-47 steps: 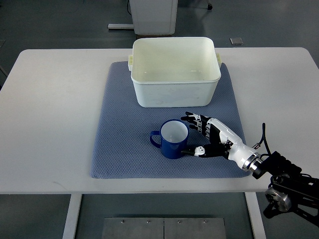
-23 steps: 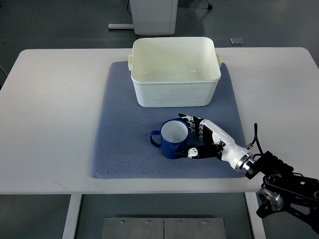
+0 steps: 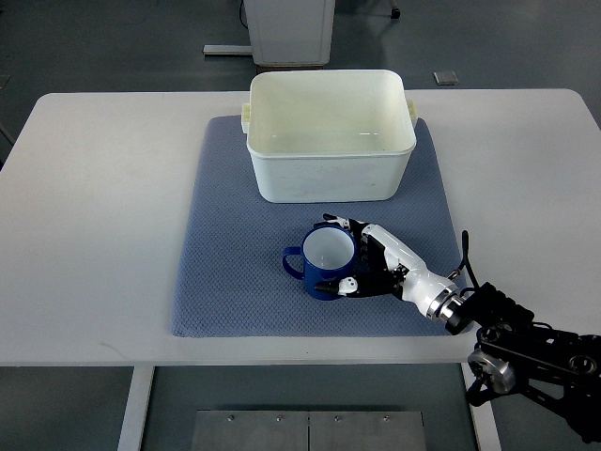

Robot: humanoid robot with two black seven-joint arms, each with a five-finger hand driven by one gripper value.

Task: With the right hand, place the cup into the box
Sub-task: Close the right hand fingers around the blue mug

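- The cup (image 3: pixel 325 263) is dark blue and white inside. It stands upright on the blue mat (image 3: pixel 235 272), in front of the box (image 3: pixel 329 132). Its handle sticks out to the picture's left.
- The right hand (image 3: pixel 368 265) has moved in closer over the last second. A second ago its fingers were open beside the cup. Now they are around the cup's right side, with the thumb low at the front and the other fingers (image 3: pixel 340 224) at the back rim.
- The hand has its fingers around the cup. I cannot tell if it is gripping the cup yet.
- The cup has not moved or tipped. It is not lifted yet, so the carrying part is still to come.
- The cup looks smooth, round and hard, maybe a bit slippery for the fingers.
- The box is a white plastic tub with round corners and little handles. It is open on top and nothing is in it. It sits on the far part of the mat, a short way from the cup.
- The mat looks soft and bumpy, like woven cloth.
- The table (image 3: pixel 94 188) under it is white, flat and smooth.
- The left hand does not show.
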